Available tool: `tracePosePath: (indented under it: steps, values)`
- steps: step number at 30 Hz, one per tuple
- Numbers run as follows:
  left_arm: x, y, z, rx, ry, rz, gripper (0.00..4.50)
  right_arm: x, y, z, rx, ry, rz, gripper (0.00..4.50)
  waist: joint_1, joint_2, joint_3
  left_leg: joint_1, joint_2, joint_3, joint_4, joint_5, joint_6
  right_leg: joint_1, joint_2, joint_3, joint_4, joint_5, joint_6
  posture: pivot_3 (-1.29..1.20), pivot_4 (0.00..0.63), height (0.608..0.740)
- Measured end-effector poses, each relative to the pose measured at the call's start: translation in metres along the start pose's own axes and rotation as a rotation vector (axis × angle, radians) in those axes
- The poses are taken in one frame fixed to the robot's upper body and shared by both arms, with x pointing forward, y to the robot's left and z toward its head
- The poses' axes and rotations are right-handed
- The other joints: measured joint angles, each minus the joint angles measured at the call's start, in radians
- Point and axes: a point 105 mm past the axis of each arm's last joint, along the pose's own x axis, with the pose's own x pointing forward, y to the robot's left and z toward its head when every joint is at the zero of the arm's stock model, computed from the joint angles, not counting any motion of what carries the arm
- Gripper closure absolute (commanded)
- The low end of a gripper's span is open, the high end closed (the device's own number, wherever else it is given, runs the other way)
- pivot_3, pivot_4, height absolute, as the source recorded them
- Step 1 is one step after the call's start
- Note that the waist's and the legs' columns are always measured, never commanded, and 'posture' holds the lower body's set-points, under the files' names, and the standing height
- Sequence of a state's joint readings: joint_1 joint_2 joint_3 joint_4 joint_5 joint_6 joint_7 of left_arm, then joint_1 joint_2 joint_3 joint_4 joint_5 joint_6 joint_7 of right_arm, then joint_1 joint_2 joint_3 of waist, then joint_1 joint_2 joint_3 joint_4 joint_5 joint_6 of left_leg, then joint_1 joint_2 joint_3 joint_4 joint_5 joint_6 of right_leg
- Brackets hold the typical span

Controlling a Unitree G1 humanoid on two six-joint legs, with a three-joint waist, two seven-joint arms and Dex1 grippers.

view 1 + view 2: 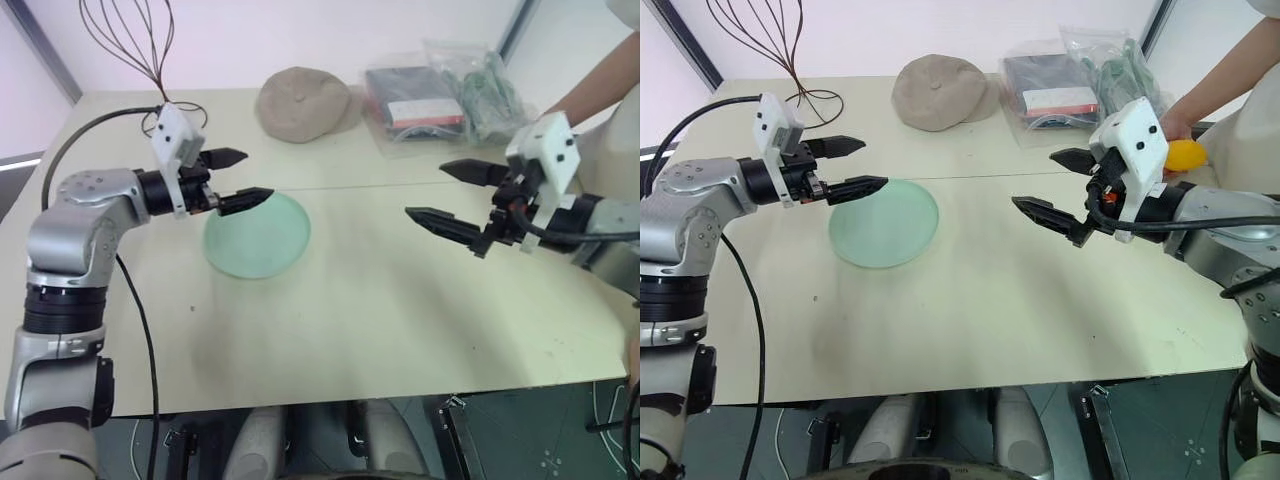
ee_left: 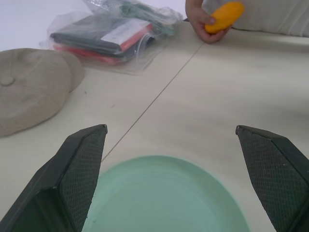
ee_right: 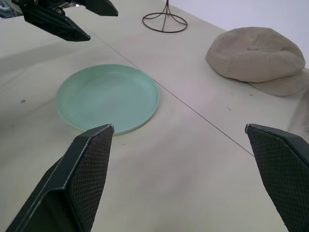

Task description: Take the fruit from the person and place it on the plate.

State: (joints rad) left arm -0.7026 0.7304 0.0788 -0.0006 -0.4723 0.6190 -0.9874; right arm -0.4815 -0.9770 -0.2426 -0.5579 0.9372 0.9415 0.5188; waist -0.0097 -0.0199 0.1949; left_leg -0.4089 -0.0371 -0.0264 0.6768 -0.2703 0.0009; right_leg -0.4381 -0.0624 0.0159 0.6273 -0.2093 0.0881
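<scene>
Two grippers wide open, empty: left gripper (image 1: 845, 166) just over plate (image 1: 884, 222) edge, right gripper (image 1: 1055, 186) well apart from plate. Fruit (image 1: 1183, 155) in person's hand (image 2: 203, 21), far from plate, partly hidden behind right wrist; arm cut off by frame.

A: Where's everything relative to the plate (image 1: 883, 222)?
B: It lies on the counter (image 1: 970, 310). The cap (image 1: 940, 92) sits behind it; the bags (image 1: 1060, 85) behind and right; the wire stand (image 3: 164, 20) behind, left.
</scene>
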Motion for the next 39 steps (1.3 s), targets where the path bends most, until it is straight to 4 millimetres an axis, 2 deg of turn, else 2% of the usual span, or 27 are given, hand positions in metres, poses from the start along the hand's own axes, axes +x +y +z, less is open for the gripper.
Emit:
tracePosePath:
  steps: [6,17,39]
  values:
    - [-0.006,0.000,-0.005,-0.032,-0.006,0.000,0.00,0.001,-0.001,-0.002,0.003,0.000,0.007,0.04,0.000,0.000,0.000,0.000,0.000,0.000,0.000,0.000,0.000,0.000,0.000,0.000,0.000,0.000,0.000,0.00,0.150,0.740]
    - [-0.019,0.006,-0.002,-0.022,0.007,0.032,0.00,0.002,0.000,-0.006,0.002,0.010,0.021,0.04,0.000,0.000,0.000,0.000,0.000,0.000,0.000,0.000,0.000,0.000,0.000,0.000,0.000,0.000,0.000,0.00,0.150,0.740]
    - [-0.018,0.004,0.000,-0.024,0.007,0.023,0.00,0.003,0.001,-0.010,0.009,0.013,0.026,0.04,0.000,0.000,0.000,0.000,0.000,0.000,0.000,0.000,0.000,0.000,0.000,0.000,0.000,0.000,0.000,0.00,0.150,0.740]
